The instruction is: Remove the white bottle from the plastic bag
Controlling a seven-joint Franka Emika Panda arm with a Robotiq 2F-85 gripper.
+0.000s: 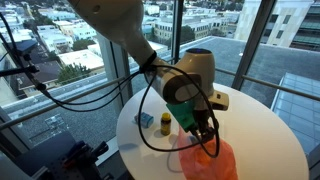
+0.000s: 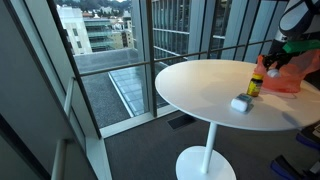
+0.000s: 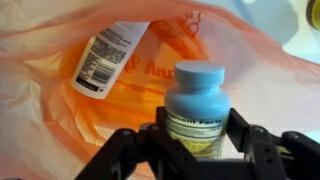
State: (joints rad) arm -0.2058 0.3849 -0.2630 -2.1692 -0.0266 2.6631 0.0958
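Note:
My gripper [image 3: 198,138] is shut on a white bottle [image 3: 198,95] with a pale blue cap and a green-yellow label. It holds the bottle on its side, just above the orange plastic bag [image 3: 60,120]. A second white bottle [image 3: 108,55] with a printed label lies inside the bag, seen through the plastic. In an exterior view the gripper [image 1: 195,120] hangs over the bag [image 1: 212,162] at the near side of the round white table [image 1: 260,130]. The bag also shows in the other exterior view [image 2: 287,76], at the table's far right.
A small yellow bottle [image 1: 166,122] [image 2: 256,85] stands on the table beside the bag. A small white object [image 1: 144,120] [image 2: 239,103] lies near the table edge. Glass walls surround the table [image 2: 200,90].

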